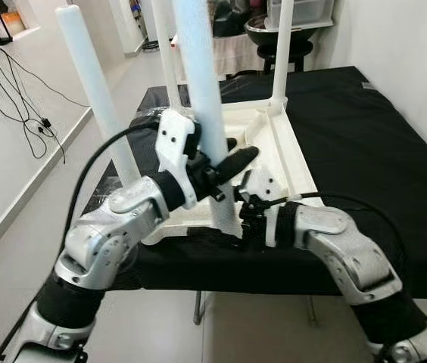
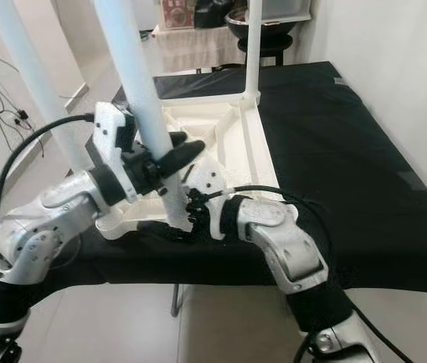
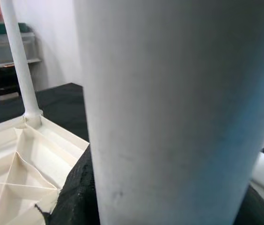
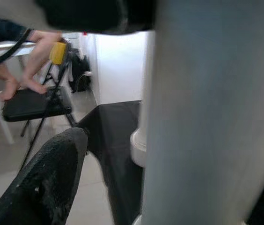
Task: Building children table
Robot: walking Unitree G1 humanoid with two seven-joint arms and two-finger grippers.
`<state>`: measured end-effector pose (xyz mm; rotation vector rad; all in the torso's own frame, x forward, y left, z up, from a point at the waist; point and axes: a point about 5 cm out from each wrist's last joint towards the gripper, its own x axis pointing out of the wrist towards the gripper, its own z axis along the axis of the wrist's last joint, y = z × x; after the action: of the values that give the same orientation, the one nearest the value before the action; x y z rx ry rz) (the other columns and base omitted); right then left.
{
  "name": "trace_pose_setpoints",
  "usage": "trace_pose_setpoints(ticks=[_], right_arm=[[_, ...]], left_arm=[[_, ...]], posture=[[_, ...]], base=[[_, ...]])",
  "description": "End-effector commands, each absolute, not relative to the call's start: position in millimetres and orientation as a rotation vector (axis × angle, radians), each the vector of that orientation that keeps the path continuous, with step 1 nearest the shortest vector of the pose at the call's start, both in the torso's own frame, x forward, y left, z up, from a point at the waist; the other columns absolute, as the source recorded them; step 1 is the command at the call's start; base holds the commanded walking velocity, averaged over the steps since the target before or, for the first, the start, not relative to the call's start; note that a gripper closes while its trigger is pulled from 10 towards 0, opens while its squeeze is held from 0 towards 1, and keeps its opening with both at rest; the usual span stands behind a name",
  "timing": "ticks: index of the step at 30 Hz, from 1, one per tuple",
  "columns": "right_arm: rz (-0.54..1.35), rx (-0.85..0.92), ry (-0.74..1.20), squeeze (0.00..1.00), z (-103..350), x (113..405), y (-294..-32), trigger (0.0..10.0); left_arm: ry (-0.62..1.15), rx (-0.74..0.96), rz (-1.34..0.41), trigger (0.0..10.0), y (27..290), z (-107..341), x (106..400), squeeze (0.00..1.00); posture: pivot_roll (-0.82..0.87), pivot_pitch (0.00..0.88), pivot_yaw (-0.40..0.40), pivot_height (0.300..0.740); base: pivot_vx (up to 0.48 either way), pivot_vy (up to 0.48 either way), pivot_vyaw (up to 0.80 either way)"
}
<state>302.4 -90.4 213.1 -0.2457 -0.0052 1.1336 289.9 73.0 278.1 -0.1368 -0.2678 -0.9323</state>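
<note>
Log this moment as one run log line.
left gripper: shut on near table leg | right gripper: at leg base | tabletop: upside down on black cloth

Legs: four white legs, three standing up from the tabletop; nearest leg (image 1: 198, 76) (loose, in the hands), left leg (image 1: 96, 91), far right leg (image 1: 283, 49), far left leg (image 1: 165, 53).
Tabletop: one, white, ribbed underside up (image 1: 289, 151), at the centre of the frame.
Desk: one, under a black cloth (image 1: 372, 151).
Hands: two; left hand (image 1: 225, 168) round the nearest leg, right hand (image 1: 250, 213) low at that leg's foot.
Arms: two, silver, lower left and lower right of the frame.
Cables: several black ones against the wall (image 1: 24, 113), upper left; exact count unclear.
Stool: one, black (image 1: 285, 49), top of the frame.
Folding chair: one, black (image 4: 33, 103).
Person: one, partly visible (image 4: 33, 61).
</note>
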Motion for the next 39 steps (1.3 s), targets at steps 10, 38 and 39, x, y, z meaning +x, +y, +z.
trace_pose_setpoints(ticks=[10,38,39], right_arm=[[1.046,-0.160,-0.024,0.00,216,312,-75,10.0],[0.732,-0.094,-0.044,0.00,210,343,-102,0.0],[0.673,-0.069,-0.055,0.00,213,348,-112,0.0]], left_arm=[[-0.289,-0.160,-0.951,0.0,68,273,286,0.00],[-0.391,-0.288,-0.843,10.0,91,280,283,1.00],[-0.402,-0.285,-0.815,10.0,99,281,282,1.00]], posture=[[-0.10,0.048,0.084,0.740],[-0.10,0.052,0.078,0.740],[-0.10,0.053,0.076,0.740]], base=[[0.000,0.000,0.00],[0.000,0.000,0.00],[0.000,0.000,0.00]])
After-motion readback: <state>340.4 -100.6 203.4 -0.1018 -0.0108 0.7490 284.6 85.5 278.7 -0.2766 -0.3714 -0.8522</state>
